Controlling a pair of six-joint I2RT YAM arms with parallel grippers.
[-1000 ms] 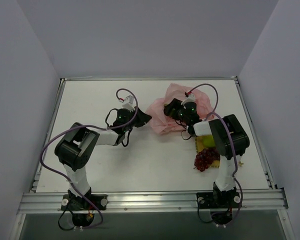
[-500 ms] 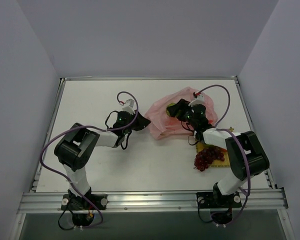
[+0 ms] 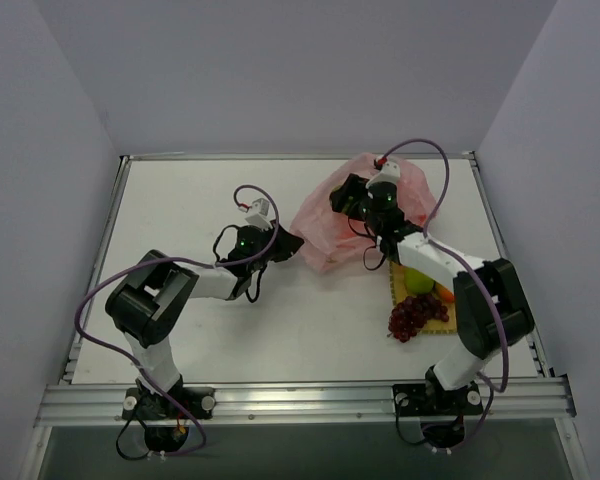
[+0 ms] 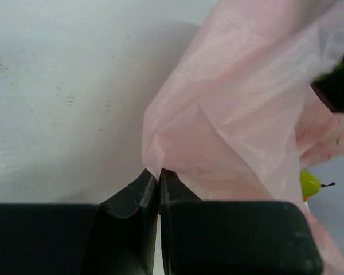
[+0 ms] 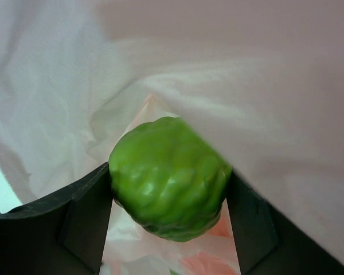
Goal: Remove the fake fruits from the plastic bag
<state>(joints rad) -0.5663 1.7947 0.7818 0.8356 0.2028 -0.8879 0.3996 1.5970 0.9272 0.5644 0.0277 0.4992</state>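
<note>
The pink plastic bag lies crumpled at the table's far right-middle. My left gripper is shut on its left edge, which shows as thin pink film pinched between the fingertips. My right gripper is inside the bag's mouth, shut on the bumpy bright green ball, with bag film all around it. The green apple, a bit of the orange-green mango and the dark grape bunch lie on the yellow mat. The apple also shows in the left wrist view.
The yellow woven mat sits at the right, near the right arm's base. Metal rails border the table at the near edge and on both sides. Purple cables loop above both arms.
My right gripper has moved up, staying at the bag's mouth. The left gripper has stayed on the bag's edge.
</note>
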